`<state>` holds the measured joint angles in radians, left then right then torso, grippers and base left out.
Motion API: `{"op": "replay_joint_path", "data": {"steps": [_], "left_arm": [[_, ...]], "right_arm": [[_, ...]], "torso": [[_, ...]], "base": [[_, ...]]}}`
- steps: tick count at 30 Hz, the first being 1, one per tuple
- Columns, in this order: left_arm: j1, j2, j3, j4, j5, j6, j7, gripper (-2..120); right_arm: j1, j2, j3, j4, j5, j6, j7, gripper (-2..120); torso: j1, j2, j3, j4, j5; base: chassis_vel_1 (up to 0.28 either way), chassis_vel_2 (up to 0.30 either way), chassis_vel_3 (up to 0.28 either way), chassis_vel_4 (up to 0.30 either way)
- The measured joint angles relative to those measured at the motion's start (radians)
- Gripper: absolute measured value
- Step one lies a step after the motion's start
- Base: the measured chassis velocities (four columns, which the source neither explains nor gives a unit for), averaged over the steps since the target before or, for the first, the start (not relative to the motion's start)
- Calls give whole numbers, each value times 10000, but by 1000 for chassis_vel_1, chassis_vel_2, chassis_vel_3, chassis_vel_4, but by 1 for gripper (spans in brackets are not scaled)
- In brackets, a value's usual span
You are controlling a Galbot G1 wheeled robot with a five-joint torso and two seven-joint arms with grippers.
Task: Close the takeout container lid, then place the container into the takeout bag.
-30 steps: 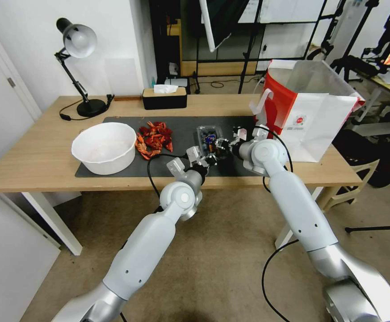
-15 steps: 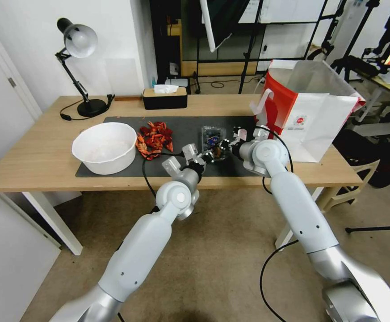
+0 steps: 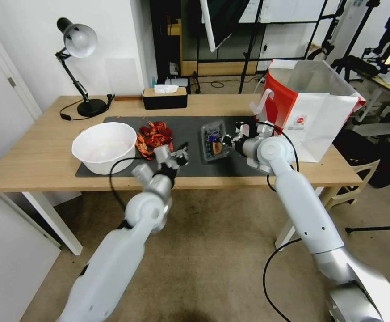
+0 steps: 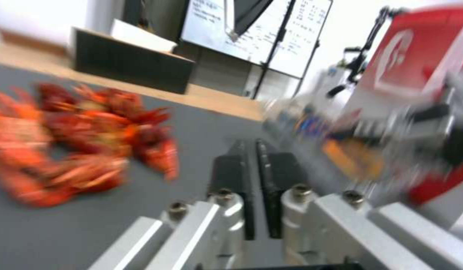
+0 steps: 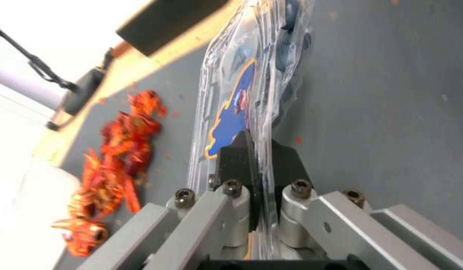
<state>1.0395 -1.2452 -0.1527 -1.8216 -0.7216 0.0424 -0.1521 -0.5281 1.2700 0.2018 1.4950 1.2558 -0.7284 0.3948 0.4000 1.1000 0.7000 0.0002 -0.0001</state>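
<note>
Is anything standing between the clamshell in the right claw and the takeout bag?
Nothing visible. The right claw is pinched on the edge of the takeout container, and the mat between it and the takeout bag holds only the right arm. The left claw is off by the crayfish.

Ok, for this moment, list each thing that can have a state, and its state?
takeout container: lid closed, held above the dark mat
right gripper: shut on the takeout container's edge
left gripper: slightly open, holding nothing, above the mat near the crayfish
takeout bag: upright, open
white bowl: upright
</note>
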Motion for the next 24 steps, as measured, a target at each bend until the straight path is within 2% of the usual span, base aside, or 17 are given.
{"op": "replay_joint_path", "data": {"steps": [2, 3, 4, 5, 6, 8, 10, 14, 15, 18, 20, 22, 24], "left_arm": [[883, 166, -305, -218, 1552, -517, 261, 17], [883, 166, -305, -218, 1552, -517, 261, 17], [1039, 214, -307, -198, 2108, -722, 333, 22], [1219, 261, -331, -176, 2555, -949, 386, 27], [1540, 290, -431, -212, 2878, -1138, 409, 32], [1659, 296, -478, -235, 2955, -1193, 413, 33], [2472, 279, -923, -425, 3407, -1614, 450, 47], [2803, 230, -1123, -463, 3549, -1812, 454, 52], [3081, 162, -1316, -484, 3659, -1999, 455, 61], [3834, -104, -1852, -633, 4042, -2485, 477, 75], [3916, -123, -1900, -656, 4086, -2522, 482, 78], [4238, -181, -2108, -726, 4213, -2672, 515, 90], [4282, -189, -2132, -733, 4217, -2692, 516, 93]], "right_arm": [[-96, -161, 227, 386, 13, 179, -348, 0], [-96, -161, 227, 386, 13, 179, -348, 0], [-264, -367, 482, 784, 60, 267, -434, 0], [-406, -587, 730, 1183, 90, 402, -525, 0], [-456, -766, 896, 1514, 103, 564, -665, 0], [-458, -799, 922, 1575, 104, 600, -698, 0], [-354, -1046, 1065, 2086, 75, 978, -966, 0], [-240, -1143, 1134, 2278, 17, 1148, -1052, 0], [-107, -1244, 1207, 2459, -73, 1317, -1127, 0], [542, -1665, 1589, 2845, -817, 1938, -1259, 0], [625, -1722, 1655, 2854, -962, 2005, -1280, 0], [1056, -2078, 1964, 2752, -1961, 2384, -1440, 0], [1121, -2136, 2009, 2714, -2111, 2432, -1464, 0]], "torso": [[-1, 0, -1, 9, 4], [-1, 0, -1, 9, 4], [-1, 1, -1, 6, 0], [-1, 1, -1, -14, 2], [-1, 2, -1, -17, -1], [0, 2, -1, -17, 0], [-1, 2, -2, -1, 6], [-2, 2, -2, 5, 0], [-1, 2, -2, 7, -1], [-2, 2, -1, -1, 4], [-1, 2, -2, -1, 2], [-2, 2, -2, -1, 3], [-2, 2, -2, -1, 4]], "base": [[0, 0, 0, 0], [0, 0, 0, 0], [0, 0, 0, 0], [0, 0, 0, 0], [0, 0, 0, 0], [0, 0, 0, 0], [0, 0, 0, 0], [0, 0, 0, 0], [0, 0, 0, 0], [0, 0, 0, 0], [0, 0, 0, 0], [0, 0, 0, 0], [0, 0, 0, 0]]}}
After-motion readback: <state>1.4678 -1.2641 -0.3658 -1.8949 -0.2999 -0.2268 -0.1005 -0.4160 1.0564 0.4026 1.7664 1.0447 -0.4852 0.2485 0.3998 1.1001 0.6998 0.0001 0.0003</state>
